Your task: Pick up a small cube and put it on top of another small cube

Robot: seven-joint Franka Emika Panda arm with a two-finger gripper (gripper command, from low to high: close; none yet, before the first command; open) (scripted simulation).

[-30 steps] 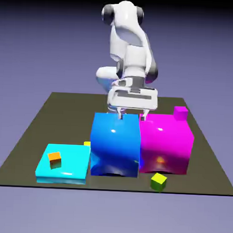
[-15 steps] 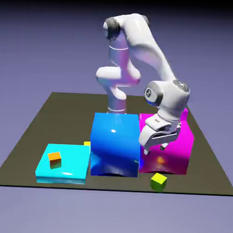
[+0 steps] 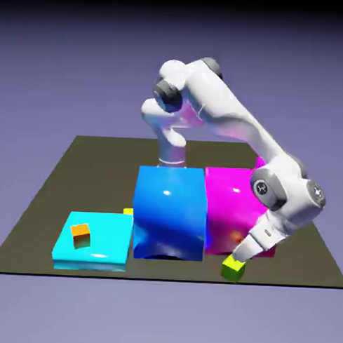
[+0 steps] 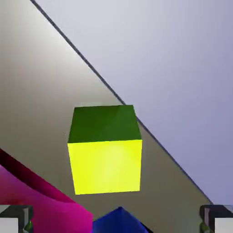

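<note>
A: Where does the lime cube (image 3: 233,267) sit?

B: On the table (image 3: 47,197), close to its near edge, just in front of the magenta block (image 3: 229,205). In the hand view the lime cube (image 4: 105,152) fills the middle, resting on the table (image 4: 41,91) near the edge line, with a piece of the magenta block (image 4: 41,205) at the lower left and a corner of the blue block (image 4: 119,222) at the bottom.

A: And the gripper (image 3: 242,254)?

B: It is tilted down toward the cube from the exterior view's right and hangs just above it. The fingertips (image 4: 16,218) show at the two bottom corners of the hand view, far apart, so the jaws are spread wide with nothing between them. The cube is not gripped.

A: What else is on the table?

B: The blue block (image 3: 169,213) stands beside the magenta one. A flat cyan block (image 3: 94,241) lies at the exterior view's left with an orange cube (image 3: 80,234) on top. A sliver of a yellow cube (image 3: 128,212) peeks out between the cyan and blue blocks.

A: The small magenta cube?

B: The arm (image 3: 226,120) crosses where the back of the magenta block lies, so it cannot be made out.
</note>
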